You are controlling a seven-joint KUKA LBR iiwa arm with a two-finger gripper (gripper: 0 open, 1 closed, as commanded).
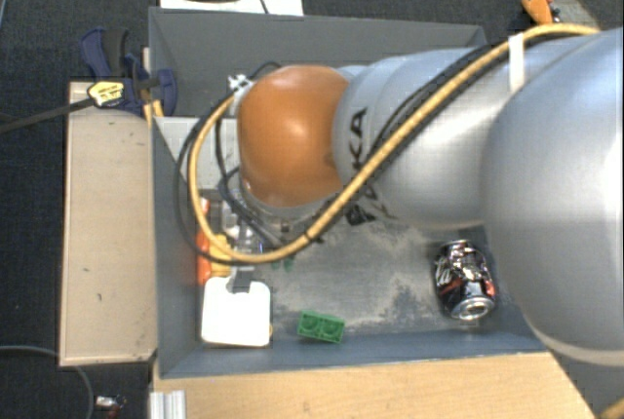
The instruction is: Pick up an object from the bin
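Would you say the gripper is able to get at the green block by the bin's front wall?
Probably yes: the green block lies alone and uncovered on the bin floor, with the gripper close by.

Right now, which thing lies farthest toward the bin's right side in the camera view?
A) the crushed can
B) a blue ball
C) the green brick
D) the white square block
A: the crushed can lies at the bin's right side, while the green brick and the white square block sit farther left along the bin's lower wall in the view.
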